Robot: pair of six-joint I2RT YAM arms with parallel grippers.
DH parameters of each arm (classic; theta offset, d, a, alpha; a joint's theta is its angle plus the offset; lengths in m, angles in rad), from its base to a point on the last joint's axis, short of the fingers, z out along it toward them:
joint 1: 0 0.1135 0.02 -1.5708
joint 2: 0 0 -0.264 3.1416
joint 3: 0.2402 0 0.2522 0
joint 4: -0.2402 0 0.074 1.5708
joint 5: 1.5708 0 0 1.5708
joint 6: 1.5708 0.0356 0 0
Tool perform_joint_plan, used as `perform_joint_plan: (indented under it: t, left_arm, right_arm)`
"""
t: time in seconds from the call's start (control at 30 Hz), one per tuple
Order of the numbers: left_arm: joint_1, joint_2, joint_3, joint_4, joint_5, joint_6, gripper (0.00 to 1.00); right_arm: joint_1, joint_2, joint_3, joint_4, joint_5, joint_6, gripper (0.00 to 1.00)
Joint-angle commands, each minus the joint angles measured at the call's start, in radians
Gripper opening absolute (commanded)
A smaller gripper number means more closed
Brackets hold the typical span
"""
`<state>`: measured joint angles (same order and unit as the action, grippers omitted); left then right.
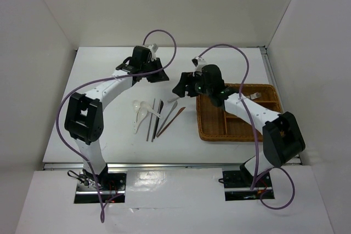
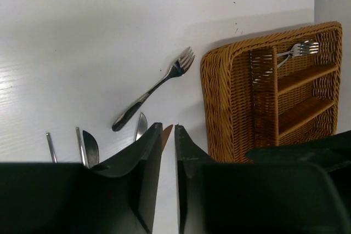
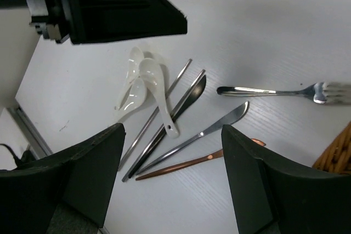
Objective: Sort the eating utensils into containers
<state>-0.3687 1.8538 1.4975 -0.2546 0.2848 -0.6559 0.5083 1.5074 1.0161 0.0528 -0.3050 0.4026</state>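
Three white spoons (image 1: pixel 140 113) (image 3: pixel 155 86) lie crossed on the white table. Beside them lie thin silver and dark sticks (image 1: pixel 153 118) (image 3: pixel 164 114), a silver knife (image 3: pixel 204 132) and a reddish-brown utensil (image 1: pixel 171 120) (image 3: pixel 189 164). A silver fork (image 2: pixel 153 88) (image 3: pixel 274 90) lies alone between them and the wicker tray (image 1: pixel 211 131) (image 2: pixel 230 97). Another fork (image 1: pixel 254 96) (image 2: pixel 299 49) lies in the tray's far slot. My right gripper (image 1: pixel 182 87) (image 3: pixel 173 130) hangs wide open and empty above the loose utensils. My left gripper (image 1: pixel 152 70) (image 2: pixel 167 130) is shut and empty, behind them.
White walls close in the table on the left, back and right. The tray's nearer compartments (image 2: pixel 307 94) show only woven bottom. The left gripper's dark body (image 3: pixel 109 4) fills the upper left of the right wrist view.
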Motion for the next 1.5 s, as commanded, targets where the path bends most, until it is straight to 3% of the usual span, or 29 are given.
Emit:
perform_joint_plan:
  t: [0.0, 0.3, 0.43, 0.5, 0.6, 0.77, 0.97, 1.47]
  left_arm:
    - [0.005, -0.025, -0.026, 0.064, 0.042, 0.062, 0.31]
    - [-0.015, 0.136, 0.024, 0.139, 0.247, 0.286, 0.52]
    - [-0.053, 0.197, 0.102, 0.132, 0.261, 0.346, 0.56]
    - [-0.064, 0.258, 0.173, 0.092, 0.283, 0.317, 0.56]
    - [-0.094, 0.272, 0.155, 0.139, 0.274, 0.269, 0.56]
    - [-0.171, 0.298, 0.144, 0.150, 0.202, 0.433, 0.56]
    - [-0.171, 0.360, 0.211, 0.118, 0.202, 0.568, 0.54]
    - [-0.190, 0.449, 0.291, 0.086, 0.100, 0.644, 0.57]
  right_arm:
    - [-0.001, -0.047, 0.029, 0.067, 0.096, -0.018, 0.79]
    - [-0.050, -0.239, -0.048, -0.114, 0.426, 0.085, 0.79]
    - [-0.124, -0.335, -0.089, -0.172, 0.492, 0.120, 0.79]
    - [-0.169, -0.355, -0.090, -0.218, 0.514, 0.120, 0.80]
    - [-0.206, -0.381, -0.090, -0.258, 0.538, 0.130, 0.81]
    - [-0.261, -0.412, -0.090, -0.269, 0.538, 0.130, 0.83]
    - [-0.271, -0.421, -0.090, -0.298, 0.547, 0.119, 0.85]
    - [-0.271, -0.421, -0.070, -0.298, 0.576, 0.099, 0.88]
